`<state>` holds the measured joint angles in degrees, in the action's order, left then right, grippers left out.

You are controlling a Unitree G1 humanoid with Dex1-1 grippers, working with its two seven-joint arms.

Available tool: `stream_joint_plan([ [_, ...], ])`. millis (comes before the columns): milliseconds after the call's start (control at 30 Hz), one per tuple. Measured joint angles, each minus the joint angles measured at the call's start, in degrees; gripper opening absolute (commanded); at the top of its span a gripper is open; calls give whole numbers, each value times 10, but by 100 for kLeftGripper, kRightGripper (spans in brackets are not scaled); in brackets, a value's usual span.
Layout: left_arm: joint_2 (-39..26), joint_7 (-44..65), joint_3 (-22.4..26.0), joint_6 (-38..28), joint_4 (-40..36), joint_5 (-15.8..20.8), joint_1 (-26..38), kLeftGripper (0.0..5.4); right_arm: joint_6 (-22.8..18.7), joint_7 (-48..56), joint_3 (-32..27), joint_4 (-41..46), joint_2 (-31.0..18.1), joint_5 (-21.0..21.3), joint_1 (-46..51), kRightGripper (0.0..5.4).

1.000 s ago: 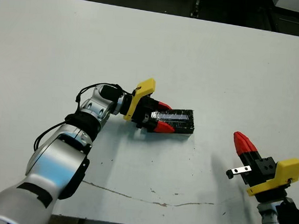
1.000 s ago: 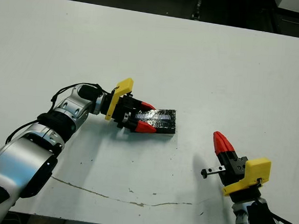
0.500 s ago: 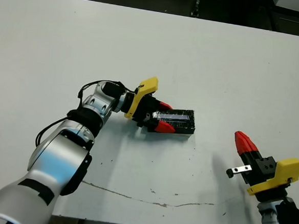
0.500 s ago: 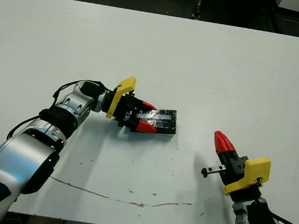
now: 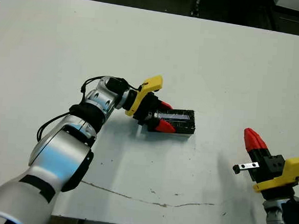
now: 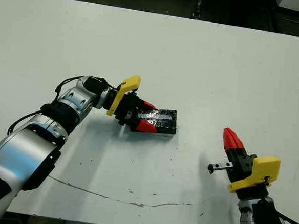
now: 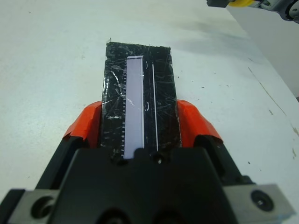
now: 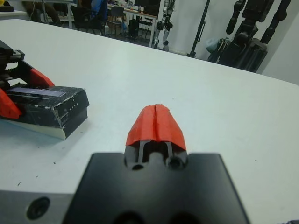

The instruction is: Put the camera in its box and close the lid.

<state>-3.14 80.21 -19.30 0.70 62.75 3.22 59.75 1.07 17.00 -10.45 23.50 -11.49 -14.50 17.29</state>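
My left gripper (image 5: 161, 116) straddles the near end of the flat glossy black lid with the pale lilac stripe (image 7: 138, 95), one red finger on each long side, touching or close to its edges; I can't tell if they're actually squeezing. Lid sits on top of the shallow silvery-sided box (image 8: 56, 131), on the white table (image 5: 219, 70) near its middle. Slim black camera not visible; presumably inside under the lid. Step in hand, as I read it: seating the lid, task nearly done. Next: confirm the lid is flush all round, then spread the fingers and back straight off along its length so it doesn't drag. My right gripper (image 8: 156, 122) is idle well apart, tips pressed together, holding nothing.
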Motion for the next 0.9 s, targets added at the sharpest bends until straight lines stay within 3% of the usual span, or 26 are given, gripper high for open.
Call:
stream_joint_plan([
  [467, 2, -13, -10, 44, -22, -8, 0, 312, 0, 0, -5, 0, 0, 0, -5, 0],
  [733, 7, -52, -40, 132, -102, -47, -7, 312, 0, 0, -5, -1, 1, 0, -5, 0],
  [900, 11, -81, -46, 222, -176, -67, -25, 312, 0, 0, -5, -2, 1, 0, -5, 0],
])
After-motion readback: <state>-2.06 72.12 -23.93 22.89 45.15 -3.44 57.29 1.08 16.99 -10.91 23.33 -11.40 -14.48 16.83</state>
